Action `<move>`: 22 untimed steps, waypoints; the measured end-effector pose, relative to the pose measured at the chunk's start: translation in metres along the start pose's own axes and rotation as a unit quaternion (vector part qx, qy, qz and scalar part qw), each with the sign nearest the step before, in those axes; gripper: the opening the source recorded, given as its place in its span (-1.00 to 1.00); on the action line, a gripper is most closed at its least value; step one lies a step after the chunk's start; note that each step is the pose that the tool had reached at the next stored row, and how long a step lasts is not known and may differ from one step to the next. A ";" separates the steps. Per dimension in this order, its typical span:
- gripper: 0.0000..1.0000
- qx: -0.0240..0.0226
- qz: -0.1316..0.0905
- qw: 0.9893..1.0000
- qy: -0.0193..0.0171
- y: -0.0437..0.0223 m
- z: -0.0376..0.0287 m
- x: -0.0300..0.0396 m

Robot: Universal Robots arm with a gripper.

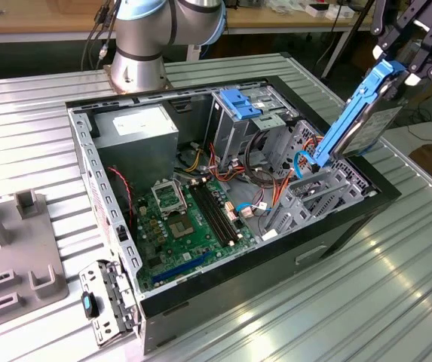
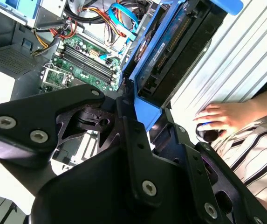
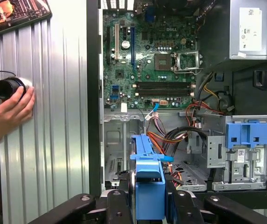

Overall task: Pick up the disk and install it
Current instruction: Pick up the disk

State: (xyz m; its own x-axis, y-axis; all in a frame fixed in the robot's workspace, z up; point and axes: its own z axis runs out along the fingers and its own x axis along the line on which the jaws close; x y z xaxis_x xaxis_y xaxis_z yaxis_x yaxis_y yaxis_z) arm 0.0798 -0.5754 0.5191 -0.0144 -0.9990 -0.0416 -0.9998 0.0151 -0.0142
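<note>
Disk (image 1: 366,121) hangs tilted in the air over the open computer case (image 1: 336,226), at the exterior view's right. Its lower end points down to the grey drive bay (image 1: 325,188). We cannot tell if this end already touches the bay or the blue cable beside it. The gripper (image 1: 398,66) is clamped on the upper end of the disk, with its black fingers pressed on both sides of the blue side rail. In the first wrist view we see the gripper (image 3: 149,207) with the blue rail of the disk (image 3: 149,182) squeezed between the fingers. In the second wrist view the disk (image 2: 170,51) shows us its dark side with the connector edge, and the gripper (image 2: 140,109) grips it at the blue end. The case lies on its side on a ribbed metal table (image 1: 396,302). Inside the case we see a green motherboard (image 1: 178,219) and a grey power supply (image 1: 136,132) with a white label, in the corner near the arm base (image 1: 155,38). A metal cage (image 1: 238,102) with a blue handle stands between the power supply and the disk. Red, orange and black cables lie near the bay. A person's hand (image 3: 7,107) rests on the table beside the case, on a small black round object (image 3: 7,87). In the second wrist view a striped sleeve (image 2: 254,149) shows behind it. At the exterior view's left a grey fixture (image 1: 12,249) stands on the table, well apart from the case.
</note>
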 end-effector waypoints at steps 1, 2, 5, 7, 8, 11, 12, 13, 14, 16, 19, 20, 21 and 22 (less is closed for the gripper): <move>-0.26 0.000 0.000 1.000 0.000 0.0000 -0.0001 0.0000; -0.26 0.000 0.000 1.000 0.000 0.0001 0.0000 0.0000; -0.26 0.000 0.000 1.000 0.000 0.0007 0.0027 0.0025; -0.26 0.000 0.000 1.000 0.000 0.0008 0.0064 0.0075; -0.26 0.000 0.000 1.000 0.000 0.0009 0.0071 0.0080; -0.26 0.000 0.000 1.000 0.000 0.0008 0.0072 0.0080; -0.26 0.000 0.000 1.000 0.000 0.0009 0.0073 0.0080; -0.26 0.000 0.000 1.000 0.000 0.0008 0.0074 0.0080; -0.26 0.000 0.000 1.000 0.000 0.0008 0.0074 0.0080; -0.26 0.000 0.000 1.000 0.000 0.0009 0.0101 0.0080; -0.26 0.000 0.000 1.000 0.000 0.0010 0.0165 0.0083; -0.26 0.000 0.000 1.000 0.000 0.0012 0.0215 0.0086; -0.26 0.000 0.000 1.000 0.000 0.0013 0.0230 0.0087; -0.26 0.000 0.000 1.000 0.000 0.0013 0.0229 0.0087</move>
State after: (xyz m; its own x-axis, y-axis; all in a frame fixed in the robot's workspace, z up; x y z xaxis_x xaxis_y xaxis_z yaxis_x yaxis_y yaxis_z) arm 0.0788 -0.5831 0.4958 -0.0144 -0.9990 -0.0416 -0.9998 0.0150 -0.0150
